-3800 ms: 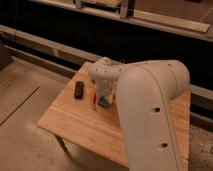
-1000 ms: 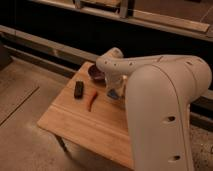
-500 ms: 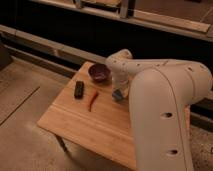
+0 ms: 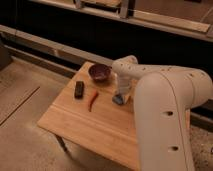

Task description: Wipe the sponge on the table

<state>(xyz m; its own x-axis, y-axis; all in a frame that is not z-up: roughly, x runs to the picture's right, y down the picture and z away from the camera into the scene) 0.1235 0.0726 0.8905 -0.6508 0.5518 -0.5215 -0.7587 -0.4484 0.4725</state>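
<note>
The sponge (image 4: 118, 99), a small blue-grey block, is held over the light wooden table (image 4: 95, 127) right of centre, toward the far edge. My gripper (image 4: 121, 94) points straight down over it, shut on the sponge. The big white arm (image 4: 165, 115) fills the right side and hides the table's right part.
A dark purple bowl (image 4: 99, 72) stands near the far edge, just left of the gripper. A thin red-orange stick (image 4: 92, 100) lies left of the sponge, and a black remote-like device (image 4: 79, 89) further left. Behind the table runs a dark wall with a rail.
The gripper has carried the sponge across the table to the right, away from the red stick, and slightly toward the near side over the last half second.
</note>
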